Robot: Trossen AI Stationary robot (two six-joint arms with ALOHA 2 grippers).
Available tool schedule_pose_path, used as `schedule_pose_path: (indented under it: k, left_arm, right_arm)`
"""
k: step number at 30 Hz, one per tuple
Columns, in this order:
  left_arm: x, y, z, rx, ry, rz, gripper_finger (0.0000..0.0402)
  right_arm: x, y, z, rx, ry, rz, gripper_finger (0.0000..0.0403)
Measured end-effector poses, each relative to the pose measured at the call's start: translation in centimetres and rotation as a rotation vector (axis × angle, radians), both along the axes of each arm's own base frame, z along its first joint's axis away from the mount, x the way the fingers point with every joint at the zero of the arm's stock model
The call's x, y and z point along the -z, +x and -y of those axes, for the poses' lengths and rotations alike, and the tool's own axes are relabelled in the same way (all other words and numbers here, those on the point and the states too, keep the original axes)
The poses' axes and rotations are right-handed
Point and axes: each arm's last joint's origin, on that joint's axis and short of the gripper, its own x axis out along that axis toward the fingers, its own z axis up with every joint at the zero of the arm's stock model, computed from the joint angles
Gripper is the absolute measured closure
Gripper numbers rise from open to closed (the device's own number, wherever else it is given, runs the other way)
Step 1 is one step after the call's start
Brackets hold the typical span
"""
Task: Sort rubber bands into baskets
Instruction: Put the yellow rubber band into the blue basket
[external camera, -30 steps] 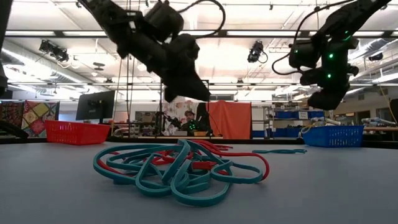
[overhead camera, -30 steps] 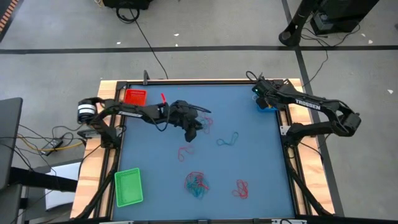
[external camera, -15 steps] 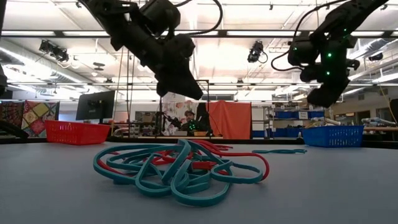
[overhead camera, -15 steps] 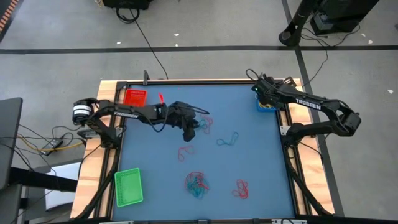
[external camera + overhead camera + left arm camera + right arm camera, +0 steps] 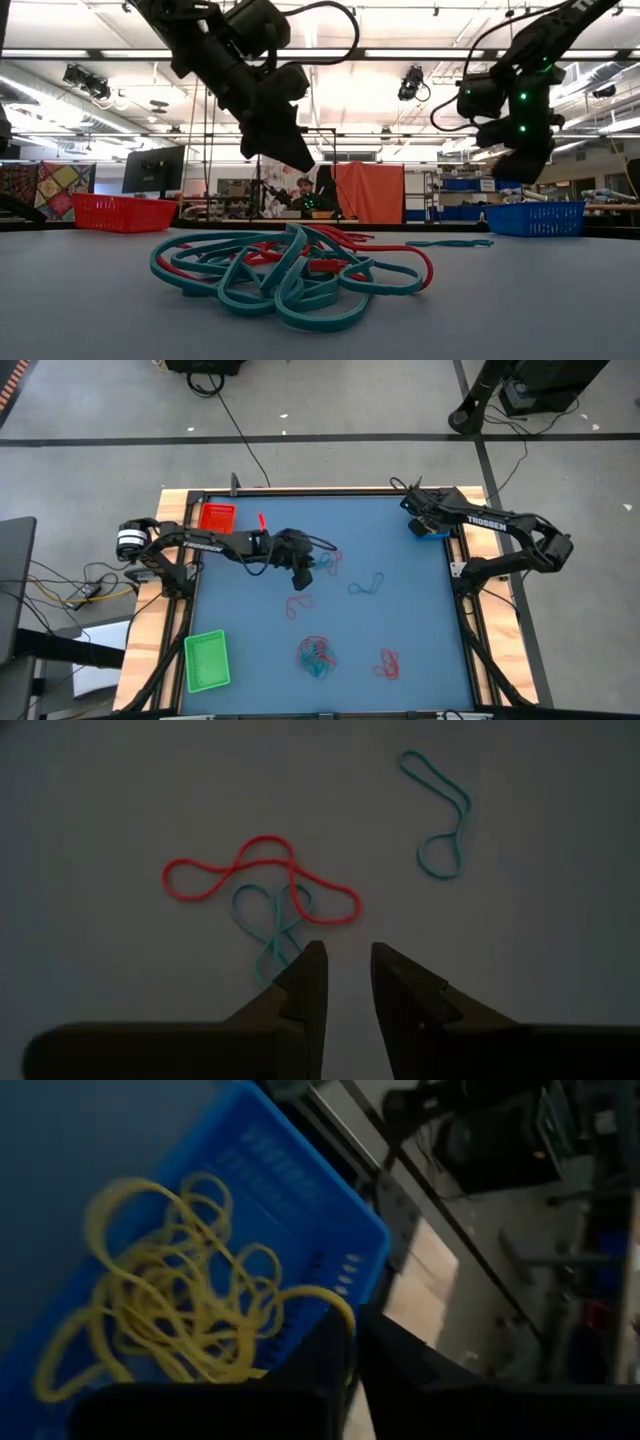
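Note:
My left gripper [image 5: 345, 982] hovers open above the blue table, with nothing between its fingers. Just ahead of it lie a red rubber band [image 5: 262, 878] and a teal one [image 5: 272, 918], crossed over each other; another teal band [image 5: 442, 815] lies farther off. In the high view this gripper [image 5: 299, 576] is at mid-table. My right gripper [image 5: 352, 1348] hangs over the blue basket [image 5: 290, 1180] at the far right corner [image 5: 432, 530]. A heap of yellow rubber bands [image 5: 170, 1300] lies in that basket. The red basket [image 5: 217, 516] and green basket [image 5: 207, 659] stand on the left. My right gripper has the end of one yellow band's loop [image 5: 340, 1308] in the narrow gap between its two fingers. It comes slanting down from above the basket. The rest of that band trails down into the yellow heap in the basket.
Other bands lie loose on the table: a red one [image 5: 298, 603], a teal one [image 5: 368, 585], a tangled teal and red pile [image 5: 316, 655] [image 5: 290, 270], and a red clump [image 5: 388, 663]. Wooden table edges run along both sides.
My left gripper has tipped a little steeper over the red and teal bands at mid-table. The bands on the table lie as before.

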Motion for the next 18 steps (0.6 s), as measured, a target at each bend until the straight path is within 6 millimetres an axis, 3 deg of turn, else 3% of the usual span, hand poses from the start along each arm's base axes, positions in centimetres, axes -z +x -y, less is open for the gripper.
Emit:
schedule_pose_path:
  k: [5, 14, 18]
  left_arm:
    - [0.1, -0.1, 0.1, -0.008, -0.021, -0.014, 0.0316]
    - [0.6, -0.4, 0.8, -0.005, -0.019, -0.075, 0.0316]
    - [1.6, -1.1, 1.2, -0.022, -0.022, -0.108, 0.0316]
  right_arm:
    - [-0.7, 0.3, 0.2, -0.025, -0.006, 0.043, 0.0314]
    - [-1.3, -0.1, 0.2, 0.024, -0.064, -0.036, 0.0179]
    - [-1.4, -0.2, 0.2, 0.039, -0.105, -0.065, 0.0125]
